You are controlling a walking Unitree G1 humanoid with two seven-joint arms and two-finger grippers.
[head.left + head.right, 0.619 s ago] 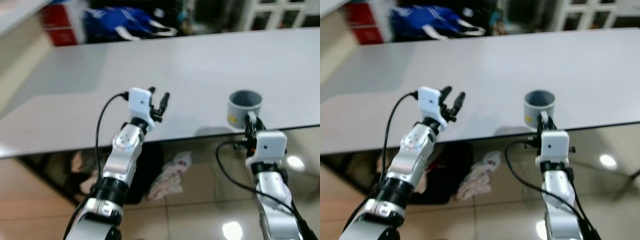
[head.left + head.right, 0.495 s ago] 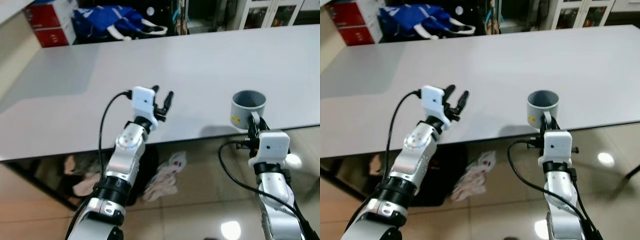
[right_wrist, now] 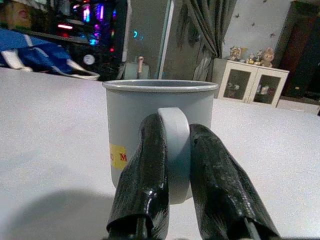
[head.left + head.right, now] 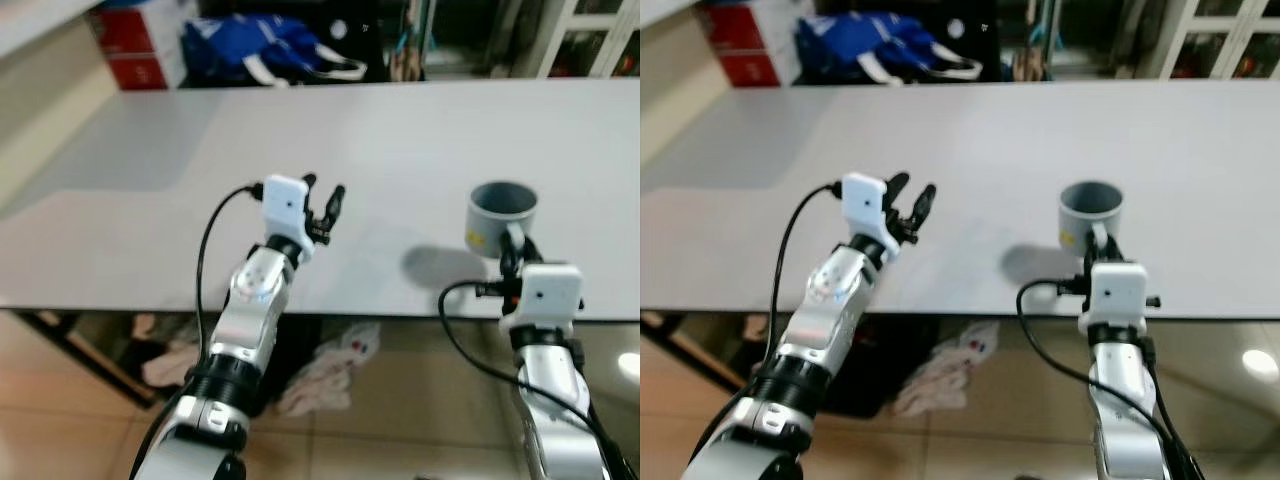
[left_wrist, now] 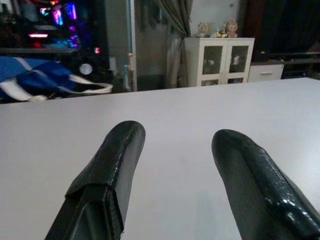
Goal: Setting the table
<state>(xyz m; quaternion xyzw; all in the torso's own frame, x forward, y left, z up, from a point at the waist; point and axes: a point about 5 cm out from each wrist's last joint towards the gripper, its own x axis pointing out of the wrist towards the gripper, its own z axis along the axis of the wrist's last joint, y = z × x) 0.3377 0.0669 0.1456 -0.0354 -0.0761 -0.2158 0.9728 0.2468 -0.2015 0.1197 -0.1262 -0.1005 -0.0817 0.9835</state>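
The robot is shifting its stance more than its arms: compared with half a second ago the near edge of the table point(image 4: 120, 250) sits lower in the head views and more of the white top lies in front of it, while the arms keep the same pose. I read that as the body leaning or stepping in, which brings the mug further onto the table rather than leaving it at the lip.

The right hand point(image 3: 175, 165) still pinches the handle of the grey mug point(image 4: 500, 215) between its two black fingers, one finger on each side of the loop, clenched on it. The mug stands upright, its base seemingly on or just above the table, close to the near edge on the robot's right; the shadow beside it makes contact hard to judge. The left hand point(image 4: 322, 205) hovers over the table to the left, fingers spread apart and holding nothing, well apart from the mug.

For room to move, the tabletop ahead is bare all the way to the far edge, where a blue bag point(image 4: 265, 50) and red boxes point(image 4: 140, 60) sit beyond it. The edge to watch is the near one: the mug should go further in before release. Under the table, crumpled cloth point(image 4: 325, 370) lies on the floor near the robot's feet
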